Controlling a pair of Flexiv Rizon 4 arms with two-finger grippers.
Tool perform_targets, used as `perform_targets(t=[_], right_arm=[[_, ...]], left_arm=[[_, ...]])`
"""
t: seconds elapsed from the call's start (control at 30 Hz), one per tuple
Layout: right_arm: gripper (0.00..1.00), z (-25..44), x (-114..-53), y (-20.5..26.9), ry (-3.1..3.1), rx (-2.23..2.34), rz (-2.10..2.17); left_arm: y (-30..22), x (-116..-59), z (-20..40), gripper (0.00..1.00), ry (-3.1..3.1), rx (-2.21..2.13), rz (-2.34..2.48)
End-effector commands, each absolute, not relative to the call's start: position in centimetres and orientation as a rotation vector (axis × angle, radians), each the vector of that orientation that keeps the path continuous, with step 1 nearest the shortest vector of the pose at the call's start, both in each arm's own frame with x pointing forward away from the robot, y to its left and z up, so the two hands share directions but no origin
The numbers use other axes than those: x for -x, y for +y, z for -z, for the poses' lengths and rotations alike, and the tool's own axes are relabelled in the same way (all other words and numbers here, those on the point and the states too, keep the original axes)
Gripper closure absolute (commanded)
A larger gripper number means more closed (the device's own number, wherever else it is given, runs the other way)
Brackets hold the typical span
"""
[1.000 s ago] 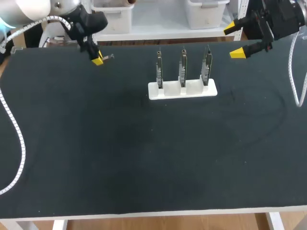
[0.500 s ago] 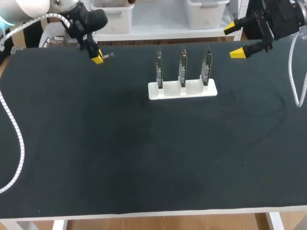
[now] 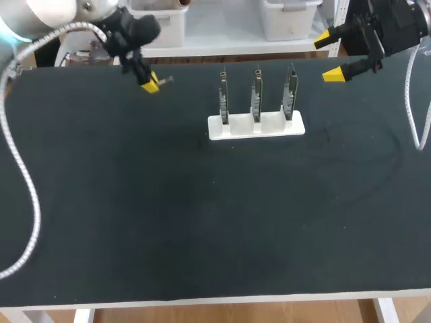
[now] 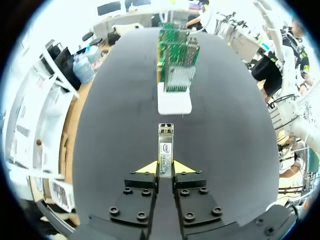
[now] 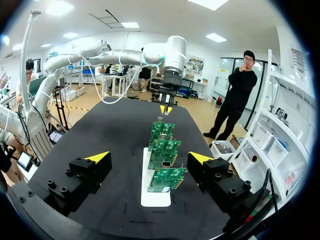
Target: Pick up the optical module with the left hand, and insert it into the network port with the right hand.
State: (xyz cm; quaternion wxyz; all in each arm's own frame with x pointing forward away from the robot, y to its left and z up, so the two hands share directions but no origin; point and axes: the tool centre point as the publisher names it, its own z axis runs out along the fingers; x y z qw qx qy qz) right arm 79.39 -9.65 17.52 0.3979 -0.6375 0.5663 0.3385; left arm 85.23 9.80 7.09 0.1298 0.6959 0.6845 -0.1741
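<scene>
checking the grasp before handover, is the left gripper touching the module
Touching. The left wrist view shows the module pinched between both fingers of the left gripper, with no gap on either side.

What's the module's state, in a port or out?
Out. The module is clamped in the left gripper, apart from the boards on the stand.

One optical module [image 4: 165, 150], three network cards [image 3: 256, 94], one stand [image 3: 256, 128].

Head view: high behind, looking down over the whole black table [image 3: 135, 222].
Left wrist view: faces the white stand of upright green circuit boards [image 4: 174, 102] end-on, set back.
Right wrist view: opposite end, nearer.
Shared: stand, all three.
</scene>
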Motion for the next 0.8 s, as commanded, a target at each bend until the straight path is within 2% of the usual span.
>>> perform_targets(t=[0.03,0.37,0.8], right_arm=[[0.0,-17.6,-79.2,-9.6,1.436,1.613,-0.853],[0.0,-17.6,-79.2,-9.6,1.436,1.613,-0.853],[0.0,-17.6,-79.2,-9.6,1.436,1.613,-0.853]], left_arm=[[8.4,-85.9,-4.7,1.0,1.898,-2.014,0.632],[8.3,-85.4,-8.4,1.0,1.831,-2.016,0.55],[5.7,-85.2,-10.5,1.0,1.561,-1.866,0.582]])
